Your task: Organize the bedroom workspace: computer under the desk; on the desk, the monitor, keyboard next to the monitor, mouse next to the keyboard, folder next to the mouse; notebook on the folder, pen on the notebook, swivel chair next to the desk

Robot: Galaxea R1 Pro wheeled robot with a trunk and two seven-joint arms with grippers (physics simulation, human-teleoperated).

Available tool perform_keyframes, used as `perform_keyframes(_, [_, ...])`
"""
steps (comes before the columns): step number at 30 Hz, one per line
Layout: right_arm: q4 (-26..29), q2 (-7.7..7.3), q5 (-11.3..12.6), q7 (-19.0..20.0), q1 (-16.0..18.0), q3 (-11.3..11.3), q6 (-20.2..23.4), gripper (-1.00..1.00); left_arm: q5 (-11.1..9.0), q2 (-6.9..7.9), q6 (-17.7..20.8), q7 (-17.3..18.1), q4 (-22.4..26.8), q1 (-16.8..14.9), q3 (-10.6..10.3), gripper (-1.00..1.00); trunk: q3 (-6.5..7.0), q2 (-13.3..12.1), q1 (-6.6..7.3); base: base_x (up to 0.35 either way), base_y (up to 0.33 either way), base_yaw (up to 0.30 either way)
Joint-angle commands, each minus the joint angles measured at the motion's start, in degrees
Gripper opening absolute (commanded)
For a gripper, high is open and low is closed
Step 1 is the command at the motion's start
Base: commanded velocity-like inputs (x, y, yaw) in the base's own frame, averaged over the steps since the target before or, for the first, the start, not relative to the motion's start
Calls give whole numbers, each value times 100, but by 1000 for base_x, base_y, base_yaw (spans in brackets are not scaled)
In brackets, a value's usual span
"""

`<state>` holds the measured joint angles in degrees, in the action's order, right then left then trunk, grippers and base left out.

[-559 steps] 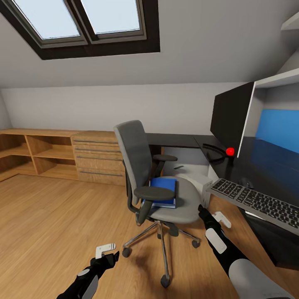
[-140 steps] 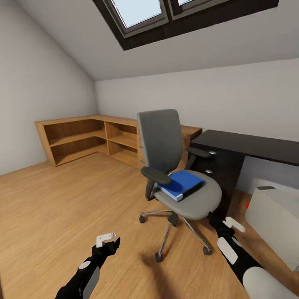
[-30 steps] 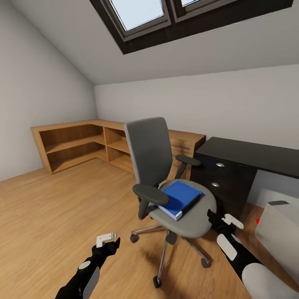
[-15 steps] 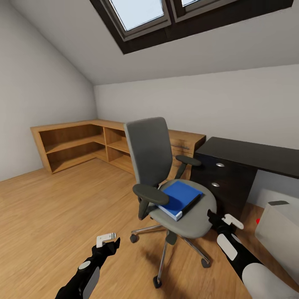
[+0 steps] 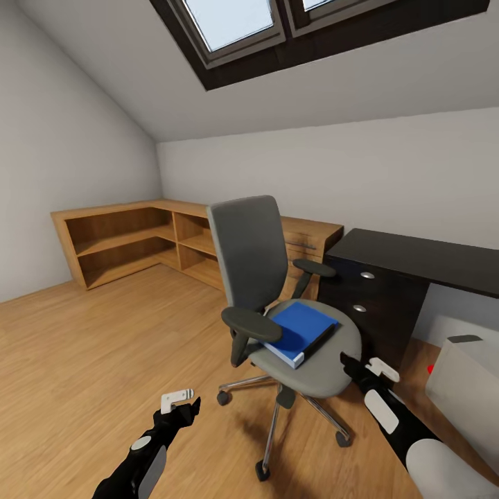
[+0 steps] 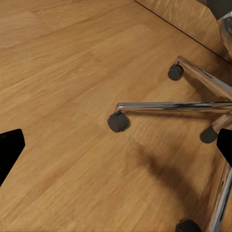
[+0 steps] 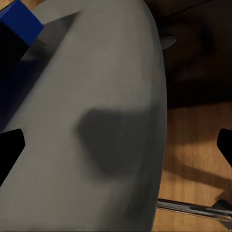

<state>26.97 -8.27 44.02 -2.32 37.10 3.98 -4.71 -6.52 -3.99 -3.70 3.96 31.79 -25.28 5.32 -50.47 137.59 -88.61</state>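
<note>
Folder (image 5: 299,330): bright blue, flat, laid on the grey seat of the swivel chair (image 5: 277,298), between the two dark armrests; a blue corner is also seen at the seat's edge in the right wrist view (image 7: 21,21).

Swivel chair: stood on the wooden floor (image 5: 90,346), just beside the dark drawer unit (image 5: 371,305) of the desk (image 5: 430,256); chrome base and casters are seen in the left wrist view (image 6: 159,106).

Computer (image 5: 463,378): light grey case, set on the floor below the black desk top, near the picture's right edge.

Right gripper (image 5: 355,365): held at the seat's front rim, fingers spread wide, nothing grasped.

Left gripper (image 5: 181,405): held low over bare floor, well apart from the chair base, fingers parted, nothing grasped.

Light-wood shelving (image 5: 132,239): ranged along the far walls under the skylight (image 5: 229,21).
</note>
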Motion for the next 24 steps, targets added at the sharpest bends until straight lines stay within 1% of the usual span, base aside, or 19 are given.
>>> perform_keyframes(1, [1,-13,55,34,3,-5,51,100,-50,-6,-7,40,-5,-3,28,100,-6,2,1,0,0,0])
perform_keyframes(4, [1,-19,59,86,5,-96,230,100,-49,-6,-7,42,-6,-3,26,100,-6,2,1,0,0,0])
perform_keyframes(7, [5,-22,59,117,5,-262,514,100,-50,-6,-8,43,-6,-3,26,100,-6,2,1,0,0,0])
perform_keyframes(8, [6,-23,58,126,4,-342,621,100,-50,-6,-8,43,-6,-3,27,100,-6,2,1,0,0,0])
perform_keyframes(9, [12,-24,57,149,2,-528,831,100,-51,-6,-8,43,-6,-3,27,100,-6,2,1,0,0,0])
perform_keyframes(12, [20,-25,51,221,0,-815,1098,100,-50,-6,-8,42,-6,-3,26,100,-6,2,1,0,0,0])
perform_keyframes(13, [23,-25,47,294,1,-961,1225,100,-47,-6,-8,40,-6,-3,24,100,-6,2,1,0,0,0])
perform_keyframes(14, [23,-25,45,336,1,-1013,1271,100,-46,-6,-8,41,-6,-3,23,100,-6,2,1,0,0,0])
perform_keyframes(17, [26,-25,36,501,2,-1138,1380,100,-47,-6,-8,41,-6,-3,22,100,-6,2,1,0,0,0])
perform_keyframes(24, [27,-24,35,642,0,-1210,1450,100,-46,-7,-8,40,-6,-3,21,100,-6,2,1,0,0,0])
